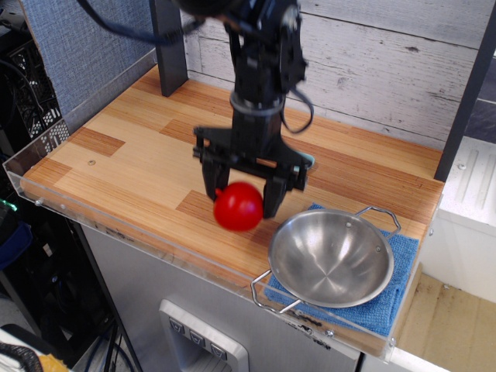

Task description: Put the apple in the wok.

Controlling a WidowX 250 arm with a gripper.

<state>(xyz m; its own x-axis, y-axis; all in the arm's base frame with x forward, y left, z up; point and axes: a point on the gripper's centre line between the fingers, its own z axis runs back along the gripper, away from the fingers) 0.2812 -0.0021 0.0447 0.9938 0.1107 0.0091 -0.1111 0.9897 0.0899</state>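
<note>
Apple (pixel 238 207) sits between the two black fingers of the gripper (pixel 239 200), fingers pressed on its left and right sides, so the jaws are clamped on it, open only as wide as the fruit. It looks slightly blurred and seems to hang just above the wooden tabletop (pixel 124 167), w/ a faint shadow under it, though whether it's fully clear of the wood is hard to tell from this single view.

Key relation for the next move: the wok (pixel 332 256) lies to the camera-right of the apple and a bit nearer the front edge, resting on a blue cloth (pixel 387 298). Its near rim is just beside the camera-right finger, not touching. Bowl is empty, two wire loop handles stick out front-left and back-right.

Apple is round, so no long axis to worry about; grip is across its middle, approx. The arm comes down from above, wrist roughly vertical.

Judgement: grasp done, carry not yet. Move needed is a short sideways shift toward the wok w/ enough height to clear the rim, then release over the centre. Main risk: finger or apple clipping the rim and shoving the wok on its cloth.
</note>
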